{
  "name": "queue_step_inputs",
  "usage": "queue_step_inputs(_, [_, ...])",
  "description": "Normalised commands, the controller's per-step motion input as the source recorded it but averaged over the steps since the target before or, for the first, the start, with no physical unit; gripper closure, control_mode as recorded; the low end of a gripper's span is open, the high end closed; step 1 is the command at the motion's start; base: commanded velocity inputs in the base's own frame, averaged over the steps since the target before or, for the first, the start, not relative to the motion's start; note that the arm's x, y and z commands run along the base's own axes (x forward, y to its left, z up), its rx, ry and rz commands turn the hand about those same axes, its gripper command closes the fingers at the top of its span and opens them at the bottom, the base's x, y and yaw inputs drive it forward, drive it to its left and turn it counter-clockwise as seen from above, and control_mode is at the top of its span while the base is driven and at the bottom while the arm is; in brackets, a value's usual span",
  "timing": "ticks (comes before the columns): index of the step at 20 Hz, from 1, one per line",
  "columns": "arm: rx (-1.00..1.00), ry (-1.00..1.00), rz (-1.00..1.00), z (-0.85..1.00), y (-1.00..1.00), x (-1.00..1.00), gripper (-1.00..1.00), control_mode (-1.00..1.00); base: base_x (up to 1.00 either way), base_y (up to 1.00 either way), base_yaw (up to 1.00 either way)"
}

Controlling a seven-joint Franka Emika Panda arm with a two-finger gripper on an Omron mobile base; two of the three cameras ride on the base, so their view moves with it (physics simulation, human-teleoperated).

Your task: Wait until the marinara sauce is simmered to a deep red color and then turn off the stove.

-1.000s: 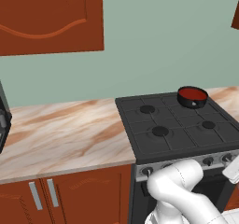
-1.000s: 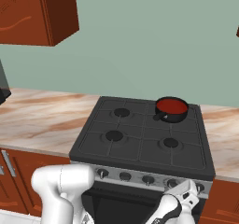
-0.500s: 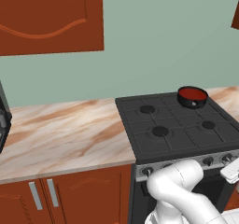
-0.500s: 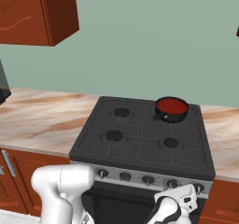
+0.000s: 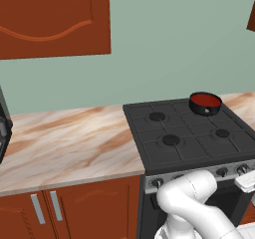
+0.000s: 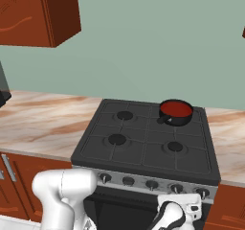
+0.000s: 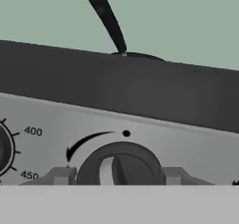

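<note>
1. The claw point(image 7: 116, 176), at the bottom centre of the hand view, is open in front of a dark round knob point(image 7: 119, 164) of the stove point(image 6: 143, 150); its two grey fingertips point(image 7: 58, 176) stand apart at the knob's left and right sides.
2. The marinara sauce point(image 6: 175, 109), deep red, sits in a small black pan point(image 6: 176, 119) on the back right burner, upper right of the cooktop in the right base view.
3. Risk, as a judgement: the claw sits low at the knob, so the fingertips could slip off when twisting, leaving the flame on.
4. Risk: whether this knob feeds the pan's burner cannot be told; turning a wrong one would leave the sauce cooking.
5. Risk: turning along the printed arrow point(image 7: 86, 141) the wrong way could raise the heat.
6. Counts: one pan of sauce, four burners, five knobs along the silver front strip in the right base view.
7. Marble countertop point(image 5: 64, 143) lies left of the stove, with one upper cabinet point(image 5: 50, 19) above.
</note>
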Motion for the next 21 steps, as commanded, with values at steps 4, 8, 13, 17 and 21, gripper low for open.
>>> queue_step_inputs(4, [0.26,0.03,-0.09,0.0,-0.01,0.0,1.0,-1.0,0.0,0.0,0.0])
queue_step_inputs(8, [0.27,0.04,-0.08,0.0,-0.01,0.0,1.0,-1.0,0.0,0.0,0.0])
queue_step_inputs(13, [0.26,0.05,-0.09,0.0,0.0,0.0,1.0,-1.0,0.0,0.0,0.0])
queue_step_inputs(17, [0.25,0.05,-0.1,0.0,0.0,0.0,1.0,-1.0,0.0,0.0,0.0])
queue_step_inputs(21, [0.24,0.06,-0.1,0.0,0.0,0.0,1.0,-1.0,0.0,0.0,0.0])
